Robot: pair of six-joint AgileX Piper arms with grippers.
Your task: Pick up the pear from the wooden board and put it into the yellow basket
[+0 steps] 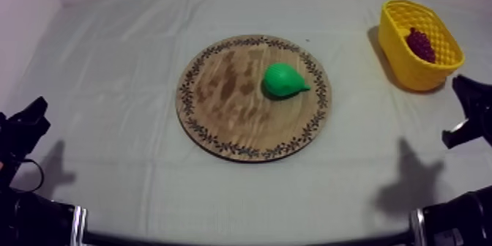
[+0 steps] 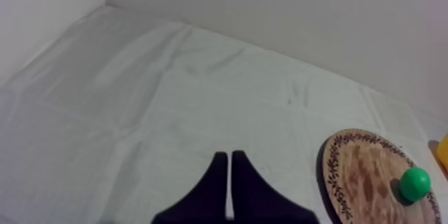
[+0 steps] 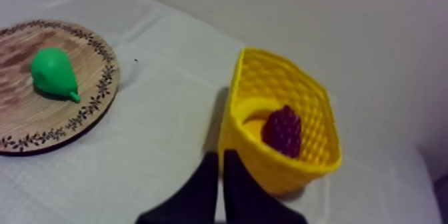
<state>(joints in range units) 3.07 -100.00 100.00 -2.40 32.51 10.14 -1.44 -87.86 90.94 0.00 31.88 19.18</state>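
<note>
Closed on nothing, fingers pressed into a narrow wedge, the left gripper [image 2: 229,155] and right gripper [image 3: 220,153] sit well apart from the wooden board [image 1: 220,128], one at each side of it. The pear [image 1: 284,80] lies on the board, near the rim facing the yellow basket [image 1: 406,73]. Its smooth, rounded body could roll or slip from an off-centre pinch. A bunch of grapes [image 1: 420,44] occupies part of the basket, so a careless drop might bounce out. Between board and basket the tabletop [image 1: 124,58] lies bare.
</note>
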